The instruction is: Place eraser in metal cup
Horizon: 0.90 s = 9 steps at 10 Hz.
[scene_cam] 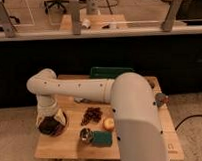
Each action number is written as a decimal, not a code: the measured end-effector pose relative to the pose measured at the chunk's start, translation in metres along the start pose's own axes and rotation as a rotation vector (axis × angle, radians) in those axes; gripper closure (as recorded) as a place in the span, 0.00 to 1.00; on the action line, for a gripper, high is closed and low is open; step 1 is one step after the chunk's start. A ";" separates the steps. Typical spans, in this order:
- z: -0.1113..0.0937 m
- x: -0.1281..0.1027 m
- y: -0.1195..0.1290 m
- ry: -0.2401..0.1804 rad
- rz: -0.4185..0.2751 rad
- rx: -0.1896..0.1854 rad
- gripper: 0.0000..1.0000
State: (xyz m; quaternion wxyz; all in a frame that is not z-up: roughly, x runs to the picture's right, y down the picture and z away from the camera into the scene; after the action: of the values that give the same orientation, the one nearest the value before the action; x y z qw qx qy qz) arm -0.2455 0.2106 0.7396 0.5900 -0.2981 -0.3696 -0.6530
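My gripper hangs low over the left part of the wooden table, at the end of the white arm that reaches in from the right. A dark mass sits at the gripper; I cannot make out the eraser as a separate thing. The metal cup, small, round and shiny, stands near the table's front middle, to the right of the gripper and apart from it.
A green sponge-like block lies right against the cup. An orange round thing and a dark brown cluster lie behind them. A flat green object lies at the table's back edge. The arm's big white body covers part of the table's right side.
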 end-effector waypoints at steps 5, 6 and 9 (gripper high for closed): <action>0.002 -0.001 -0.004 0.005 0.014 0.017 0.20; 0.003 0.000 -0.005 0.003 0.021 0.020 0.20; 0.009 0.007 -0.008 -0.006 0.045 0.012 0.33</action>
State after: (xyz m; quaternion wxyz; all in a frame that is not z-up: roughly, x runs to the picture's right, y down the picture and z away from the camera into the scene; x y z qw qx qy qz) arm -0.2550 0.2142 0.7491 0.6050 -0.3049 -0.3687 -0.6364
